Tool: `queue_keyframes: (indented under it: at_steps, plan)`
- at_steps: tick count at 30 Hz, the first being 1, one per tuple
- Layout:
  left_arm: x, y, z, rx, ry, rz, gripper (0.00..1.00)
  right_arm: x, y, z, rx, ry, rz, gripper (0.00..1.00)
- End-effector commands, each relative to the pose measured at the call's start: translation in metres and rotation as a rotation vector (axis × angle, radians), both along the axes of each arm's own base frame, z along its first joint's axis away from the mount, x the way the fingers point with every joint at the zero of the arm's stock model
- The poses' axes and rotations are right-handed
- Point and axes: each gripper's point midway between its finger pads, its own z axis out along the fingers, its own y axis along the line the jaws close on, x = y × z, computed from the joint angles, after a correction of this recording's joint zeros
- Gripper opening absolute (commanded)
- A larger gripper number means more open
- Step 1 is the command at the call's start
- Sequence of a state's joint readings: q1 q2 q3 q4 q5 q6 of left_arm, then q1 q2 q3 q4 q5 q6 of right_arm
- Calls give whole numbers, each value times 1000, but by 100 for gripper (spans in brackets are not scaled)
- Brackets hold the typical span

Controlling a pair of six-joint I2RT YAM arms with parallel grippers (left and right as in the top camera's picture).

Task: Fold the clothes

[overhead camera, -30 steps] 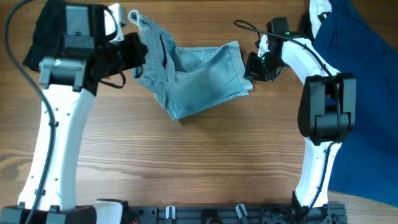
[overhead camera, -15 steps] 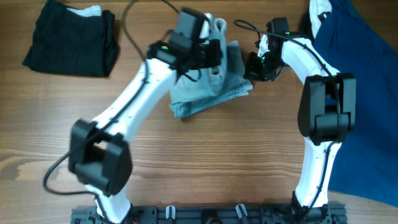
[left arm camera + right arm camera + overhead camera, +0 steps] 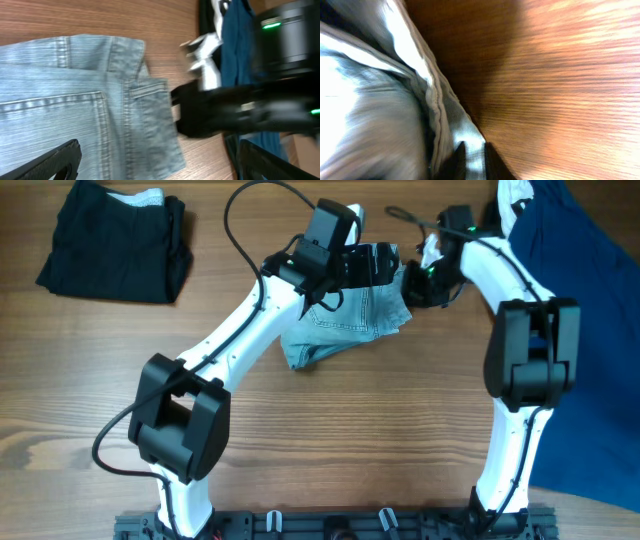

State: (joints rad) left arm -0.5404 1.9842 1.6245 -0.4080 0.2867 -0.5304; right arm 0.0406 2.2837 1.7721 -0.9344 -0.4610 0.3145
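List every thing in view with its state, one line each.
denim pants: folded over, a little rumpled
left gripper: open, above the pants
right gripper: shut on the pants' edge
black garment: folded, lying apart at the far left
navy cloth: spread loose along the right side

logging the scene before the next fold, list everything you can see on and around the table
denim pants: one, faded light blue, folded over, upper middle of the table
black garment: one, black with a white inner label, folded, upper left corner
navy cloth: one, dark navy blue, along the right edge
table: one, brown wood grain
left arm: one, white and black, reaching across to the pants
left claw: one, black, open above the pants
right arm: one, white and black, at the pants' right edge
right claw: one, black, nearly closed on the pants' hem
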Motion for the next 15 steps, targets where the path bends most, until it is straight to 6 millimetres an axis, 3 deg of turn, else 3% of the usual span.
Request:
queue_keyframes:
  at_steps: [1, 3, 6, 10, 15]
  plan:
    - [5, 17, -1, 16, 26, 26, 100, 34, -40, 108, 39, -245, -84, 39]
    - [-4, 23, -11, 78, 37, -24, 100, 34, -64, 153, 24, -350, -114, 64]
    - [-26, 36, -32, 216, 59, -155, 100, 25, -86, 188, -1, -417, -146, 74]
    - [-55, 66, -70, 409, 168, -251, 100, 15, -86, 182, -13, -391, -119, 76]
    - [-86, 82, -118, 513, 333, -366, 100, 12, -85, 175, -14, -371, -119, 76]
